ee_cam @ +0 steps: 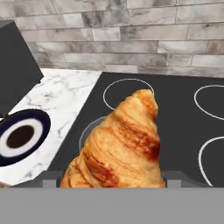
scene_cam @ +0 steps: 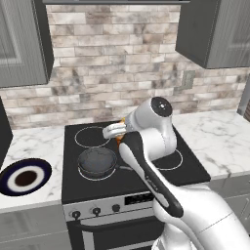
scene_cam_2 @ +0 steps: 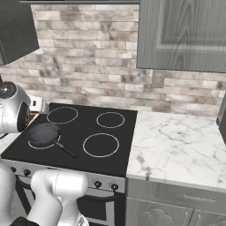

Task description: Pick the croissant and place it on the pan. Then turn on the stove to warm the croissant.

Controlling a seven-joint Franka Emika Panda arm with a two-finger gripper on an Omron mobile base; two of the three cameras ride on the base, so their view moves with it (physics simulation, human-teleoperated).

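A: Left side?
B: Blue plate [scene_cam: 24,177] on the marble counter [scene_cam: 34,146], apart from the stove [scene_cam: 146,171].
A: Pan?
B: Pan [scene_cam: 97,161] on the front-left burner ring.
A: Your pincer?
B: My gripper [ee_cam: 114,181] is clamped on the croissant [ee_cam: 122,144], held above the stove, near the pan.

no readable text, no labels, no brands, no numbers, no signs anywhere

croissant [ee_cam: 120,144] hiding most of pan [ee_cam: 87,131], fingers visible on either side of pastry
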